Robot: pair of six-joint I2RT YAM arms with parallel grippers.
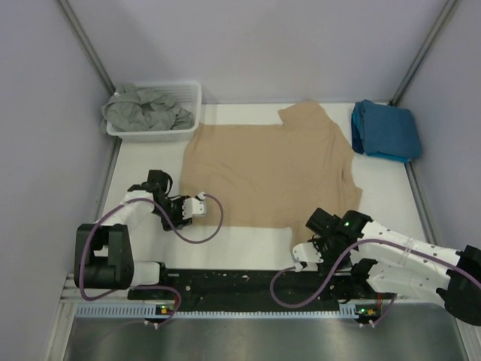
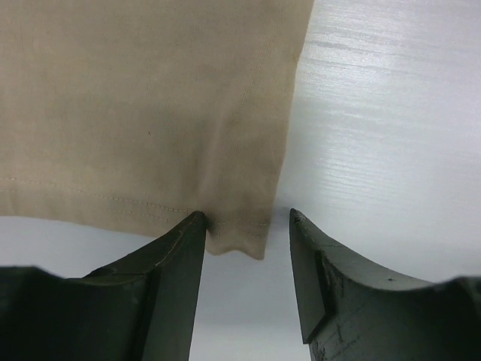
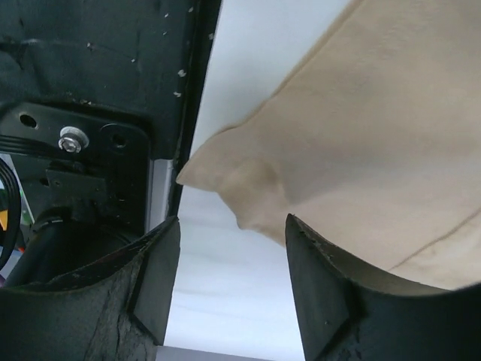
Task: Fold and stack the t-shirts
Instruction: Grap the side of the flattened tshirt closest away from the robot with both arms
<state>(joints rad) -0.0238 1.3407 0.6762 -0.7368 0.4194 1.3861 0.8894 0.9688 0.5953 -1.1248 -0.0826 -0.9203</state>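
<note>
The tan t-shirt [image 1: 270, 173] lies spread flat in the middle of the table. My left gripper [image 1: 197, 207] is open at its near left hem corner. In the left wrist view that corner [image 2: 240, 233] lies between the open fingertips of the left gripper [image 2: 246, 218]. My right gripper [image 1: 304, 250] is open at the near sleeve's end. In the right wrist view that sleeve end lies just beyond the right gripper [image 3: 231, 222]. A folded teal-blue t-shirt [image 1: 387, 129] lies at the far right. A grey-green t-shirt [image 1: 146, 109] is crumpled in the basket.
The white slatted basket [image 1: 192, 94] stands at the far left corner. The black base rail [image 1: 225, 284] runs along the near edge and also shows in the right wrist view [image 3: 105, 68]. Grey walls close in the left, right and back.
</note>
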